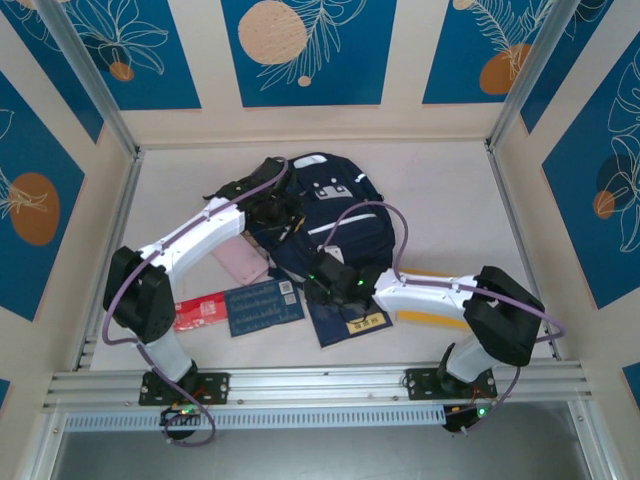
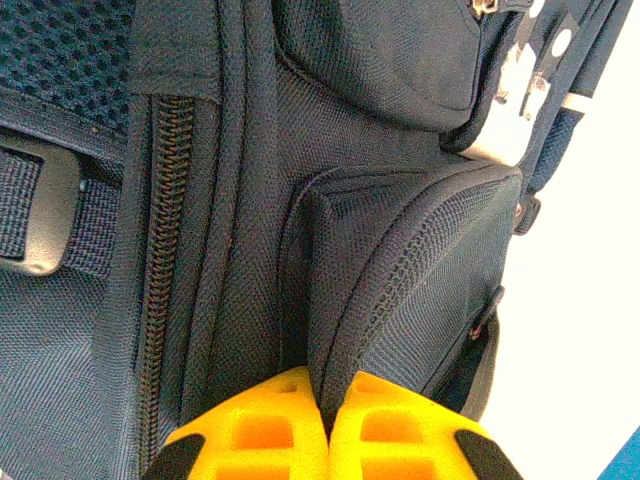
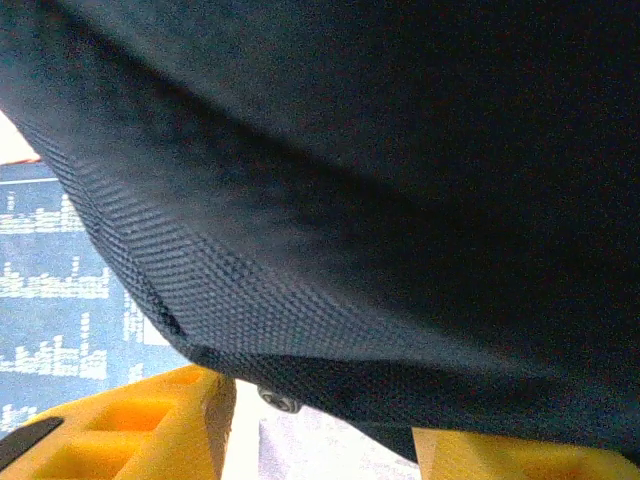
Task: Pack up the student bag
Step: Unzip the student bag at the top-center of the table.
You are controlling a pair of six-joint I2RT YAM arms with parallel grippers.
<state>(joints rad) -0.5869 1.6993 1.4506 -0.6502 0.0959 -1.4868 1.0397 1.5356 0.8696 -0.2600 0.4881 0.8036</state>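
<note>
The student bag [image 1: 335, 215] lies flat in the middle of the table, dark navy with white-grey patches. My left gripper [image 1: 272, 208] is at the bag's left side. In the left wrist view its yellow fingers [image 2: 260, 430] are shut on a fold of the bag's fabric [image 2: 330, 330] beside a side pocket and a long zip. My right gripper [image 1: 322, 280] is at the bag's near edge. In the right wrist view its jaws stand apart, open [image 3: 320, 450], with the bag's dark underside [image 3: 350, 200] hanging over them and the table showing between.
Near the bag's front lie a pink item [image 1: 240, 262], a red flat pack [image 1: 200, 312], a blue printed book [image 1: 262, 305], a dark blue book with a yellow label [image 1: 350, 322] and a yellow strip [image 1: 432, 320]. Frame posts bound the table.
</note>
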